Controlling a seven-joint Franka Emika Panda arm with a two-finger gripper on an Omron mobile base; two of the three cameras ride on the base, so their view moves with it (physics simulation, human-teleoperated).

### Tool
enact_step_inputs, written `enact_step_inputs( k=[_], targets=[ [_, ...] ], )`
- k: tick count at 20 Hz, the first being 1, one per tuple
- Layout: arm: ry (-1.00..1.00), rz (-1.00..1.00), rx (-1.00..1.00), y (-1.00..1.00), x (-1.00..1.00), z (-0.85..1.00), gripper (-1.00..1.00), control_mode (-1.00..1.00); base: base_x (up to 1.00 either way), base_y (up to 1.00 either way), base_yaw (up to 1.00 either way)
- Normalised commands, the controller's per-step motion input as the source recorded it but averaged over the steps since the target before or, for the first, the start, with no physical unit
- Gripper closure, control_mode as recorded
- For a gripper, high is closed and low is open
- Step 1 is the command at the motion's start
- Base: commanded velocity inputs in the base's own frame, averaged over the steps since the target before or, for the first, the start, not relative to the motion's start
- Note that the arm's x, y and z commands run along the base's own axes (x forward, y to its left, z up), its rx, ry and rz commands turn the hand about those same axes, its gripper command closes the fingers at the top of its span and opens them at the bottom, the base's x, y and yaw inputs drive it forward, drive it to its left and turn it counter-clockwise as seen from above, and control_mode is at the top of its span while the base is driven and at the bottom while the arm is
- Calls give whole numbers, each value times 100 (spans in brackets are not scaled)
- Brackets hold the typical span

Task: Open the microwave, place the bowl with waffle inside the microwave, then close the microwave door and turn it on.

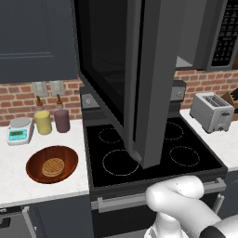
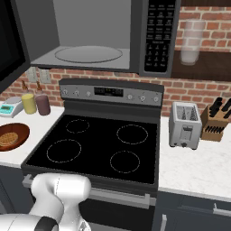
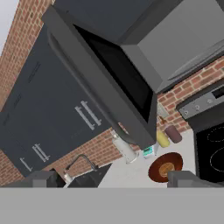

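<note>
The microwave above the stove stands with its door swung wide open toward me, showing the pale interior and glass turntable. Its keypad is on the right. The reddish-brown bowl rests on the white counter left of the stove, with the waffle lying flat in it. In the hand view the bowl lies low and far off, below the open door. My gripper is open with nothing between its fingertips, well away from bowl and door.
A black stovetop sits under the microwave. Yellow and maroon bottles and a small scale stand behind the bowl. A silver toaster and knife block stand on the right counter. A sink faucet is further left.
</note>
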Motion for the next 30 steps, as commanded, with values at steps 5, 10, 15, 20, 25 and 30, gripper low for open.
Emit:
enact_step_inputs(
  k=[5,10,15,20,25,30],
  targets=[
    [2,59,25,-56,22,0,-100,-100,0,0,0],
    [18,36,28,-70,79,7,-100,-100,0,0,0],
    [14,3,24,-33,90,14,-100,-100,0,0,0],
    [14,-1,19,-20,93,2,-100,-100,0,0,0],
    [7,0,11,-3,97,-13,-100,-100,0,0,0],
    [0,0,0,10,83,-36,-100,-100,0,0,0]
  ],
)
